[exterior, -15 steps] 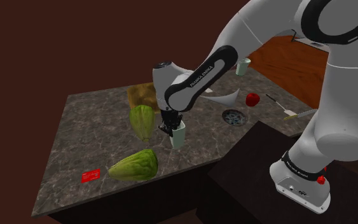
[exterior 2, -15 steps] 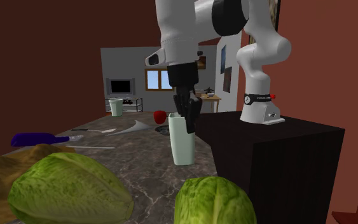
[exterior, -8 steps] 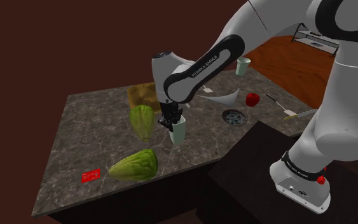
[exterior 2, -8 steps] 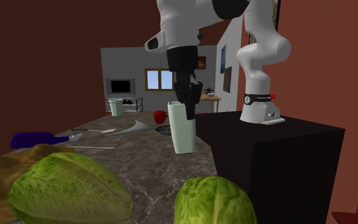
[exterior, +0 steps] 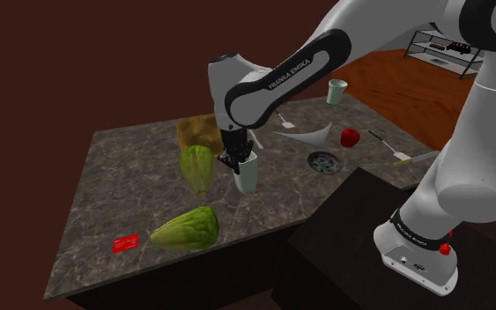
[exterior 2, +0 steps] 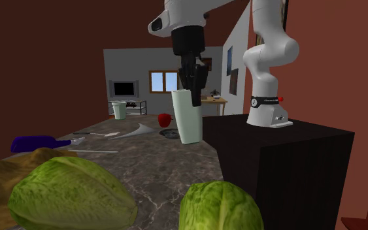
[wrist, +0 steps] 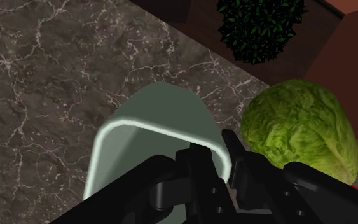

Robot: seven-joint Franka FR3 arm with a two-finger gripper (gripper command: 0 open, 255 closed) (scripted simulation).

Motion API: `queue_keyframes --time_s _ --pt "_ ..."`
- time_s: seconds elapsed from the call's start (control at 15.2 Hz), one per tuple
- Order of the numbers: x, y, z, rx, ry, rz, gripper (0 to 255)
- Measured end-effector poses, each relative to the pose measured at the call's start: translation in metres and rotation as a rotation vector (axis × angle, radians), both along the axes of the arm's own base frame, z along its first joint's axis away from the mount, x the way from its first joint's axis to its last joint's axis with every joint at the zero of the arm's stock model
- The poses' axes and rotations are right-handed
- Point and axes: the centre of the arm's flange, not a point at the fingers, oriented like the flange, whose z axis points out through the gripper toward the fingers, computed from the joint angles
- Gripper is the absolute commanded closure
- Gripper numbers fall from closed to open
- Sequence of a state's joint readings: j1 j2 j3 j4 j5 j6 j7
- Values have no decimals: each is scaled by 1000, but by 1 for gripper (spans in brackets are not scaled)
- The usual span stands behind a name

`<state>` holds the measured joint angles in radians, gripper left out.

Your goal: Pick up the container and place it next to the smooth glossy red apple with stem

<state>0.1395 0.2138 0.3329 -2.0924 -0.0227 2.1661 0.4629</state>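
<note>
Gripper (exterior: 240, 160) is pinched onto the rim of the pale green container (exterior: 248, 179). From the wrist view I read one finger inside the mouth and one outside, the gap narrow, with the wall clamped between them. The container hangs upright under the hand, over the middle of the dark marble counter (exterior: 114, 176), just beside a lettuce head (exterior: 197, 167). In the second exterior view its base looks clear of the stone, though I can't be sure from that low angle. The red apple (exterior: 350, 136) sits well apart, toward the shoulder view's right, near a round drain (exterior: 325, 162). A second lettuce (exterior: 187, 229) and a red card (exterior: 126, 242) lie toward the shoulder view's lower left.
</note>
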Motion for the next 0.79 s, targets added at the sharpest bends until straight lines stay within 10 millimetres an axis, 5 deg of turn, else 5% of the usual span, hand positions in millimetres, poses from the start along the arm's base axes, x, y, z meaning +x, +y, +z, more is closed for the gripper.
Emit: queue_keyframes --time_s 0.79 --pt "1 -1 63 0 0 0 255"
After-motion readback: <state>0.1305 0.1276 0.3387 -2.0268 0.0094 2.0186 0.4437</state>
